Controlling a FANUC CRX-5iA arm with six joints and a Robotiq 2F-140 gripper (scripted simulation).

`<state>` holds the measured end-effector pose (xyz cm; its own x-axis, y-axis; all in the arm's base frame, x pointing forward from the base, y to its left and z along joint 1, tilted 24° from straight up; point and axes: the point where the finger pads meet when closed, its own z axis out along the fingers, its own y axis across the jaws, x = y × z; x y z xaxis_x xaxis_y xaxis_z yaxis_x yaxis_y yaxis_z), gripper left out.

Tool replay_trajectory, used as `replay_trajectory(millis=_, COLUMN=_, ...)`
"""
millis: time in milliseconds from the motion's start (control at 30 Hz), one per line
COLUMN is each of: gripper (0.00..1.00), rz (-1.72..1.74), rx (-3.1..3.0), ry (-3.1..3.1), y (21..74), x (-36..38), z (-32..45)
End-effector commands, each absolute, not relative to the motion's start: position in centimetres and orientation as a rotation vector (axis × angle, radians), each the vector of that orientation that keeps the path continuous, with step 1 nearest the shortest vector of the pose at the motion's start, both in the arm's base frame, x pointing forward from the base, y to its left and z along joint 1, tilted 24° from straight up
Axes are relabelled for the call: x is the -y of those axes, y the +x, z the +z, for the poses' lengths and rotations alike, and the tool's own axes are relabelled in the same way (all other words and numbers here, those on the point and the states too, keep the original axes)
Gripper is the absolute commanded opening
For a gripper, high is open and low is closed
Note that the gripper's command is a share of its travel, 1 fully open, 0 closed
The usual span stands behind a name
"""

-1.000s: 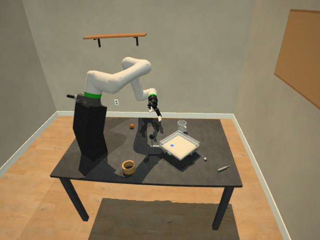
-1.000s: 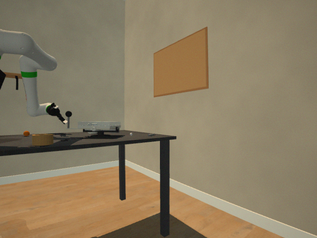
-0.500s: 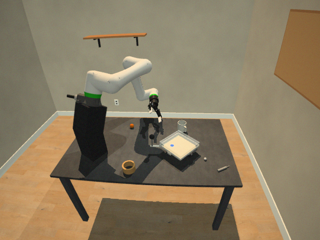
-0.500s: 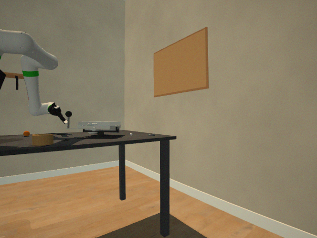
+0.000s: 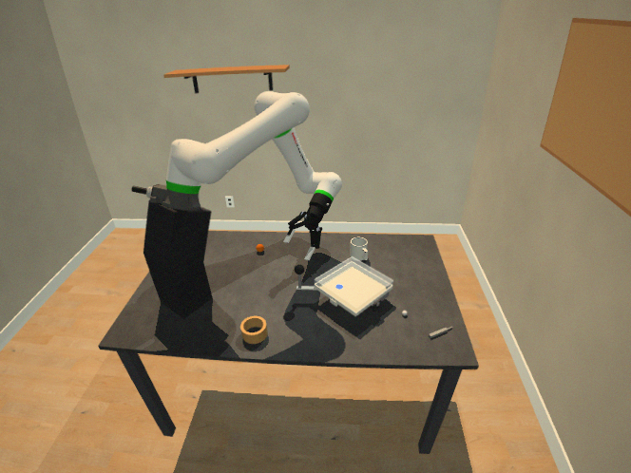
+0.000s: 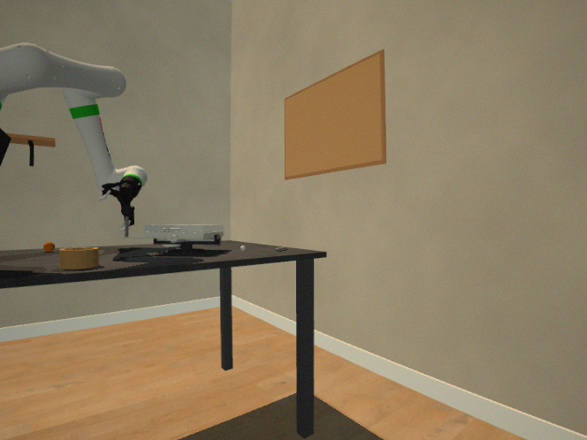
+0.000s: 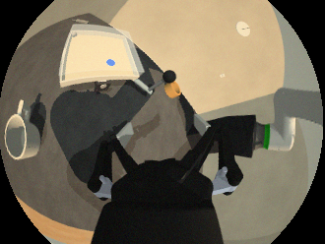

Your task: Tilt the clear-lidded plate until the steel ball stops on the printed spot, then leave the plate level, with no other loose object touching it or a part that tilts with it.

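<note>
Gripper (image 5: 300, 245) is hanging wide open, holding nothing, above the table (image 5: 152, 333) just behind the plate's black knob (image 5: 299, 269). Fingers are pointing down, that knob showing between them in the wrist view without visible contact.

Plate (image 5: 356, 294) is sitting right of centre on its stand, looking level from the exterior view (image 6: 184, 231). Blue spot (image 5: 339, 286) is showing toward the plate's left half; wrist view is catching it too (image 7: 110, 62). Steel ball isn't showing on the plate in any view, so can't tell where it is.

Loose stuff is lying apart from the plate: mug (image 5: 358, 248) just behind it, small white ball (image 5: 404, 312) to its right, grey bolt (image 5: 440, 331) further right near the edge, tape roll (image 5: 254, 329) at front, orange ball (image 5: 259, 248) at back.
</note>
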<state>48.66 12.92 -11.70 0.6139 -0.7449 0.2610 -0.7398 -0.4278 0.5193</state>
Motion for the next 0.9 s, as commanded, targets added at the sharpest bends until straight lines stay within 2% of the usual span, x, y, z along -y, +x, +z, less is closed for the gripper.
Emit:
replay_trajectory(millis=0, gripper=1.00, rz=-0.226, rx=1.352, ry=2.378, y=47.4, x=-9.1, z=-13.3)
replay_trajectory(millis=400, gripper=1.00, rz=-0.383, rx=1.852, ry=2.514, y=46.6, x=-4.9, z=-13.3)
replay_trajectory(millis=867, gripper=1.00, rz=-0.168, rx=2.519, ry=2.455, y=48.2, x=2.4, z=-10.5)
